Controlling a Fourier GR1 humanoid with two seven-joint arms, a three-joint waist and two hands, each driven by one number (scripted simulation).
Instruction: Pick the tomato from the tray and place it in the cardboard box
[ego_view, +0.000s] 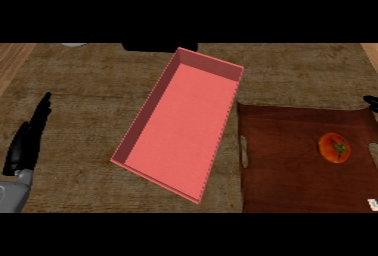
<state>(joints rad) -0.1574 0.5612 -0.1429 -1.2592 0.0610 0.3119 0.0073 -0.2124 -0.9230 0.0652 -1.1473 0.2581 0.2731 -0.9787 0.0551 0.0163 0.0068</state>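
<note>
One tomato (334, 147) sits on the brown tray (288, 170), toward its right side. It is well apart from the pinkish-red open box (181, 125), which lies left of the tray on the table (81, 90).

We judge the tomato light, smooth-skinned and somewhat soft, so it could slip or bruise. We would take hold across its round flanks, on opposite sides, clear of the stalk. Its green calyx faces up toward us. The fruit looks slightly longer far-to-near than across, though nearly round.

At the left edge the left robot hand (26, 145) rests with fingers straight, holding nothing. Of the right robot hand (372, 102) we see only a dark sliver at the right edge, beside the tray, and we cannot tell how it is set.
</note>
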